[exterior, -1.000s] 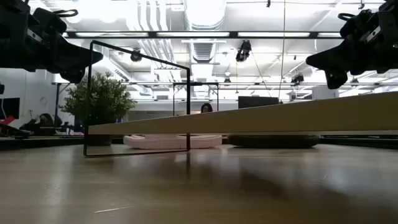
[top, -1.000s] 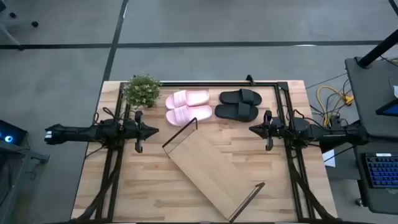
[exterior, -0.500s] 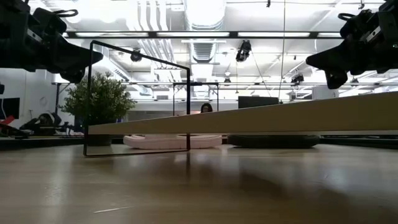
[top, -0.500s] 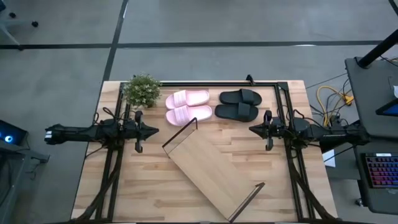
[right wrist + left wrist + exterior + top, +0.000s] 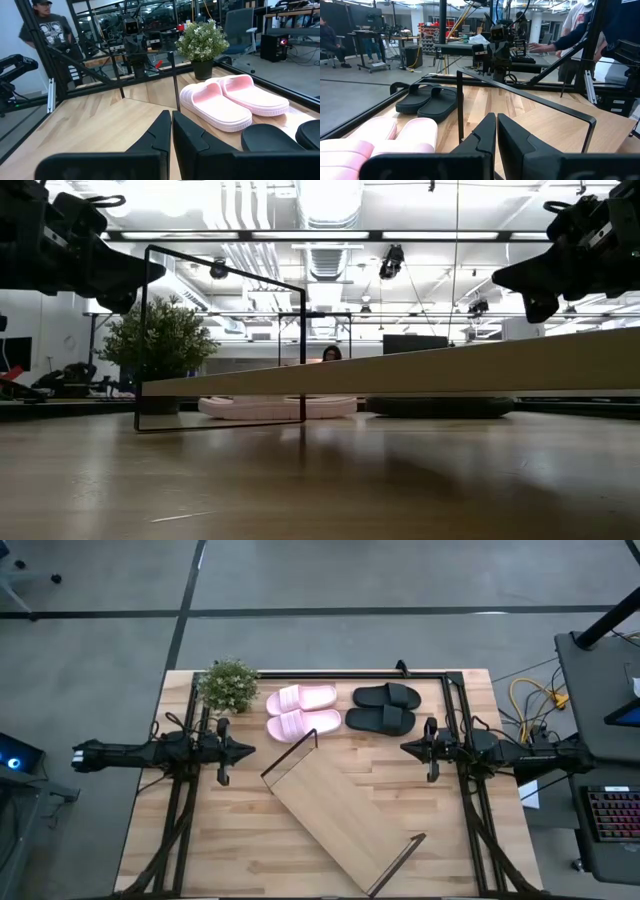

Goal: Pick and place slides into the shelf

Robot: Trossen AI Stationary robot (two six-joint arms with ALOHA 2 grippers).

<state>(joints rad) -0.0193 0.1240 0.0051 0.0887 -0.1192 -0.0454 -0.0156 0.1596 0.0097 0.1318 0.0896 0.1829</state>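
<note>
A pink pair of slides point(image 5: 303, 711) and a black pair point(image 5: 383, 707) lie soles down, side by side, near the table's far edge; both also show in the left wrist view, pink point(image 5: 380, 142) and black point(image 5: 427, 97). The shelf point(image 5: 338, 815), a long light-wood board with black wire end frames, lies diagonally across the table's middle. My left gripper point(image 5: 250, 749) hovers shut at the table's left, level with the shelf's far end. My right gripper point(image 5: 404, 748) hovers shut at the table's right, near the black pair. Neither touches anything.
A small potted plant point(image 5: 228, 686) stands at the far left corner beside the pink slides. A black frame rail point(image 5: 350, 674) runs along the far edge behind the slides. People stand in the room beyond the table. Bare wood lies near the table's near-left corner point(image 5: 210, 850).
</note>
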